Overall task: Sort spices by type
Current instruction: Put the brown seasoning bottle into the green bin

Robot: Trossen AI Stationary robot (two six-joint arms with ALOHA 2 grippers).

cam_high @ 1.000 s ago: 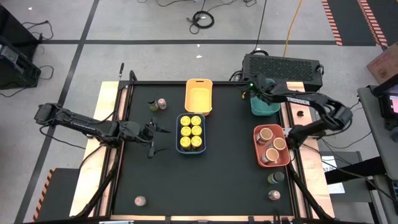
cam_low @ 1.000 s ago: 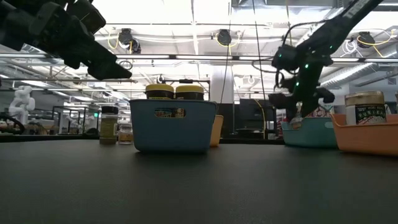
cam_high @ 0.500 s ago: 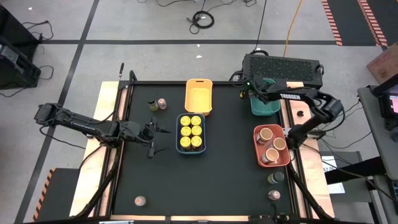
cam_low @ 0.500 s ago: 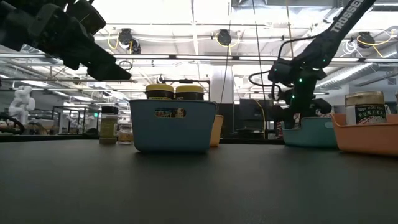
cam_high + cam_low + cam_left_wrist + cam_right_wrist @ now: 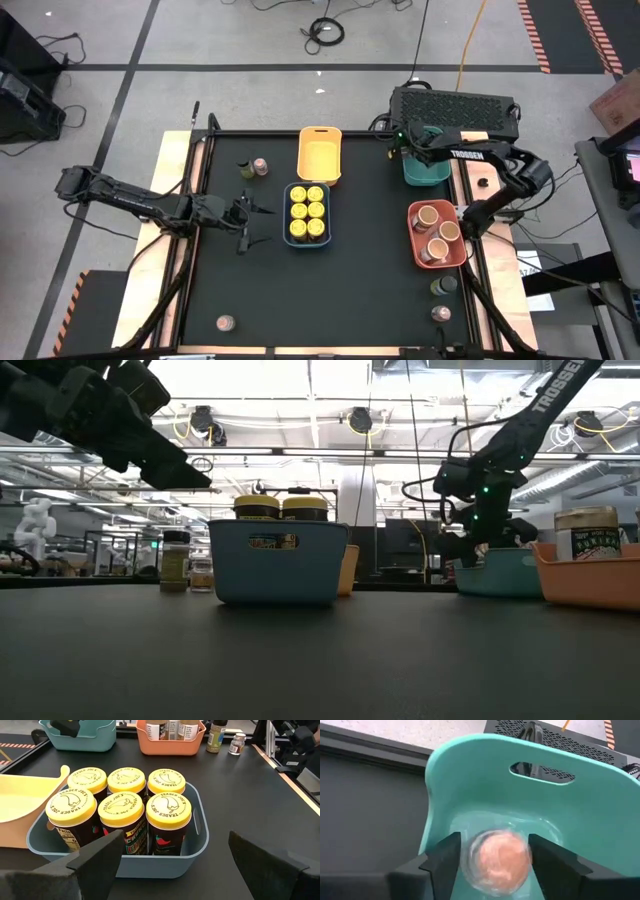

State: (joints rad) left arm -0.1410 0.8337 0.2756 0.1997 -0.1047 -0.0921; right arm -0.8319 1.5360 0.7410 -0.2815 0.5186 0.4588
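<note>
The right gripper [image 5: 492,857] hangs inside the glossy, moulded teal tray [image 5: 470,785], its fingers [image 5: 442,865] parted on either side of a clear cylindrical jar with a pinkish-brown lid [image 5: 497,862]; contact with the jar cannot be determined. The left gripper [image 5: 172,865] waits beside the blue tray [image 5: 200,827], fingers wide apart and empty. That tray holds six yellow-lidded jars [image 5: 122,795] packed upright on the matte black bench [image 5: 370,290].

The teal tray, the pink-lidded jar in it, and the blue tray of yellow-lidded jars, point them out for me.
teal tray [image 5: 485,785]: right wrist view, inner back wall.
pink-lidded jar [image 5: 499,856]: right wrist view, lid top.
blue tray [image 5: 192,857]: left wrist view, near corner wall.
</note>
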